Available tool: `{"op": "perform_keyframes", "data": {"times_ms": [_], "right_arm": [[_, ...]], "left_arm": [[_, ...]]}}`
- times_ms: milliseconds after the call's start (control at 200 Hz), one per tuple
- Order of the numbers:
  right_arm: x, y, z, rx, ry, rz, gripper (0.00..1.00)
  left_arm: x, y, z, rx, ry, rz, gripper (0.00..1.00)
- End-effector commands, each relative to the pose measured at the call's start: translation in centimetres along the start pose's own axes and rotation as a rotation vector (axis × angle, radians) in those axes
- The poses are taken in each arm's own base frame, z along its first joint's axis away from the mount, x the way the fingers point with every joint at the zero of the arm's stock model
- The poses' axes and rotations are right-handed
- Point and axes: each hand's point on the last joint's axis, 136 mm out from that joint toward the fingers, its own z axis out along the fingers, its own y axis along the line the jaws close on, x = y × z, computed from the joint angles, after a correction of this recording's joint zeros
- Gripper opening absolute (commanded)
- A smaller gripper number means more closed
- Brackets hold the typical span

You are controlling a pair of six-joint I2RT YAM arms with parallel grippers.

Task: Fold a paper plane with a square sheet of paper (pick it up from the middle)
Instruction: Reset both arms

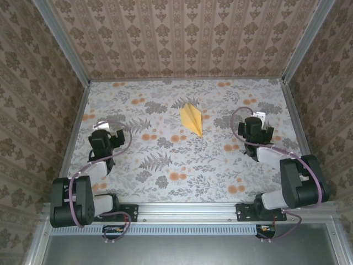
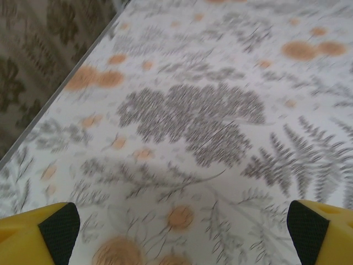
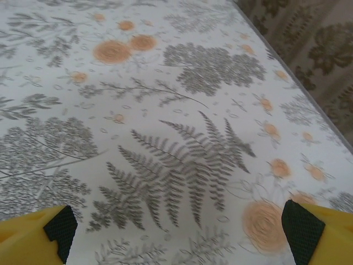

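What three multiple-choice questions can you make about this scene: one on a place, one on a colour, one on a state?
1. Where is the paper plane?
A. In the left arm's grasp.
B. Flat on the table, between the two arms, toward the far side.
C. On top of the right arm.

2. What colour is the paper plane?
A. White.
B. Blue.
C. Yellow-orange.

3. How do the left fingers and the right fingers stand?
A. Both pairs spread open, with nothing between them.
B. Both pairs shut on the plane.
C. One pair open, one pair shut.

Answers:
1 B: the top view shows it lying apart from both arms.
2 C: it stands out plain against the grey floral print.
3 A: each wrist view shows bare table between the spread fingers.
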Motion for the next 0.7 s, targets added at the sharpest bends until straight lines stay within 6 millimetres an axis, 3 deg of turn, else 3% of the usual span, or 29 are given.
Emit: {"op": "perform_keyframes", "data": {"times_ms": [0, 260, 455, 695], "right_arm": [[-3.6, 1.9, -0.1, -0.129, -0.183, 0.032, 1.00], [-2.3, 4.0, 0.0, -0.292, -0.207, 0.007, 1.00], [-1.6, 4.5, 0.2, -0.336, -0.214, 0.004, 1.00], [-1.5, 4.4, 0.5, -0.342, -0.202, 0.017, 1.00]], "left_arm": [[-2.8, -1.6, -0.2, 0.097, -0.151, 0.042, 1.00], [-2.9, -2.4, 1.7, 0.125, -0.165, 0.057, 1.00], [-1.5, -2.7, 3.7, 0.132, -0.122, 0.061, 1.00], [-1.4, -2.9, 4.3, 0.085, -0.092, 0.096, 1.00]]}}
